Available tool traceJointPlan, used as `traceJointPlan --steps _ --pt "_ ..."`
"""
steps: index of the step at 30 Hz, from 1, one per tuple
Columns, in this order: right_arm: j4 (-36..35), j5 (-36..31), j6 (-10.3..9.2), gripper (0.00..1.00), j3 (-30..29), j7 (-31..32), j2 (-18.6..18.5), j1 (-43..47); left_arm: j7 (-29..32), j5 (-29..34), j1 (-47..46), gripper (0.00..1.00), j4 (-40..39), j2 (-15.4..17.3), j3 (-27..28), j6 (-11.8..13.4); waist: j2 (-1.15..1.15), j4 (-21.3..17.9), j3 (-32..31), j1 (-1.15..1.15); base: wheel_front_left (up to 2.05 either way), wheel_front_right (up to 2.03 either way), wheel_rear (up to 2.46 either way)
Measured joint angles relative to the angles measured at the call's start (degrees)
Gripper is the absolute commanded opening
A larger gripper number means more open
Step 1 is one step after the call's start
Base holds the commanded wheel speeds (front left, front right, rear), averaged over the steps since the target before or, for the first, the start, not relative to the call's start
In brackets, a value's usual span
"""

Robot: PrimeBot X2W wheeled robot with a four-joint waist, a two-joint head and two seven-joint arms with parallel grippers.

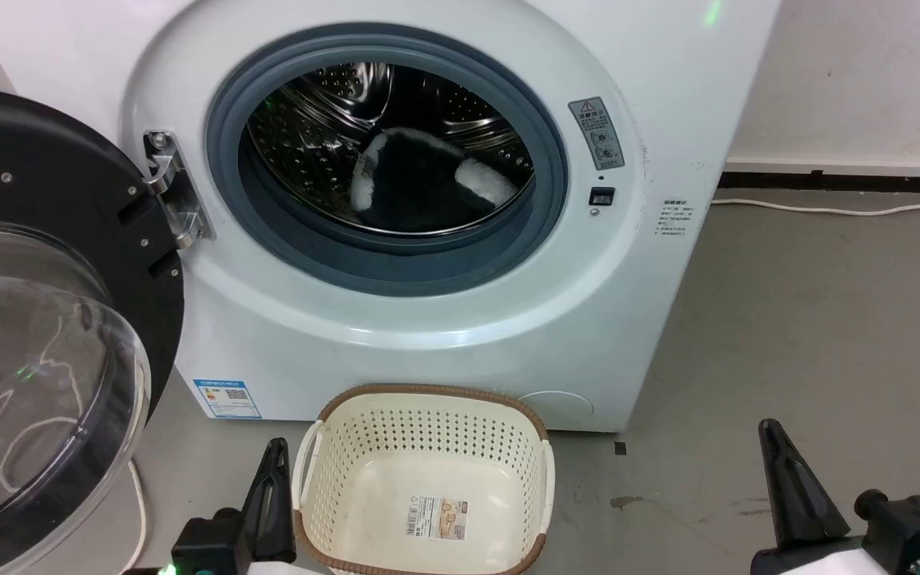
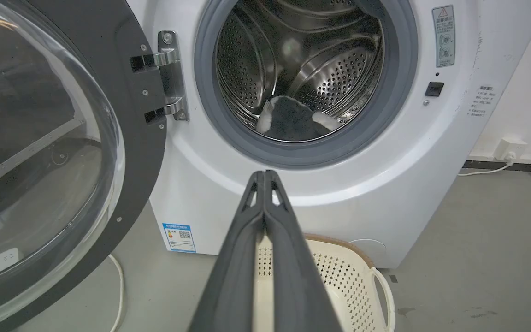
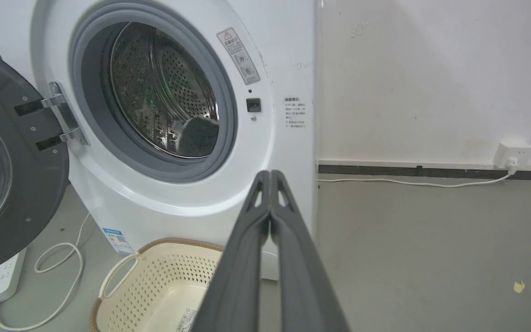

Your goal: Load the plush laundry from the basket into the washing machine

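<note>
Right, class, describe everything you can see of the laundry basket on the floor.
The basket is small, cream, plastic-looking and rounded-rectangular, with perforated walls, a brown woven-look rim and a looped handle on each side. It holds nothing; a printed label is stuck to its bare bottom. It stands upright on the grey floor, close before the washing machine; whether they touch cannot be told.
</note>
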Motion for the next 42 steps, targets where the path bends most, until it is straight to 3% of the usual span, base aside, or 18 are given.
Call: traceJointPlan --steps 42 --pt "-0.1 -3.7 0.00 0.00 -0.1 4.9 0.4 -1.4 4.8 3.1 -1.9 0.00 -0.8 0.0 2.4 -2.0 0.00 0.0 -0.1 0.00 0.00 0.00 0.00"
